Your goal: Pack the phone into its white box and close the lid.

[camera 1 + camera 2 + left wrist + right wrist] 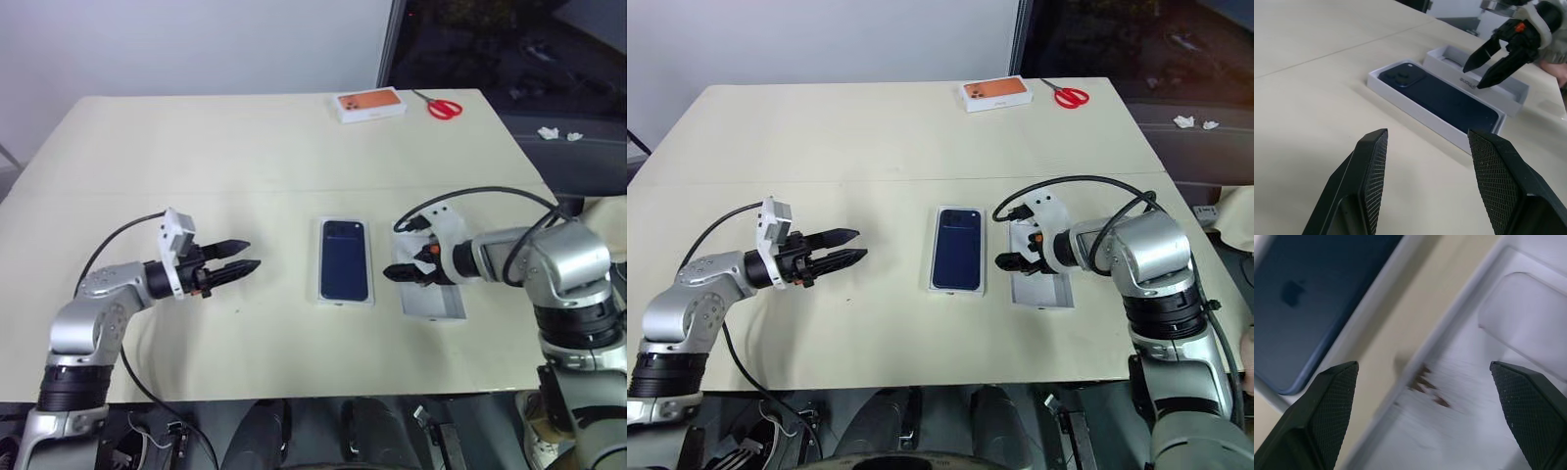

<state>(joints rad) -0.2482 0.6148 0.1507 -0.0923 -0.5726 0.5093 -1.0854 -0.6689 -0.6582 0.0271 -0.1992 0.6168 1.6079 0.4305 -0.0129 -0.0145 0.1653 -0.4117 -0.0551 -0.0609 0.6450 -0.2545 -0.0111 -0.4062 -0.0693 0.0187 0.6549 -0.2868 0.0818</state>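
The dark navy phone (345, 259) lies flat inside the shallow white box (345, 303) at the middle of the table. Just to its right rests the lid (443, 305), open side up and white inside. My right gripper (392, 273) hovers over the lid's wall nearest the phone, tilted downward, fingers wide open and holding nothing; the left wrist view shows it (1473, 76) above the lid (1508, 93). My left gripper (253, 255) floats well left of the white box, pointing level toward it, open and empty.
A smaller white box with an orange top (371, 104) and red scissors (443, 106) lie at the table's far right. The beige table (196, 157) stretches bare behind and to the left. Crumpled paper (560, 133) sits beyond the right edge.
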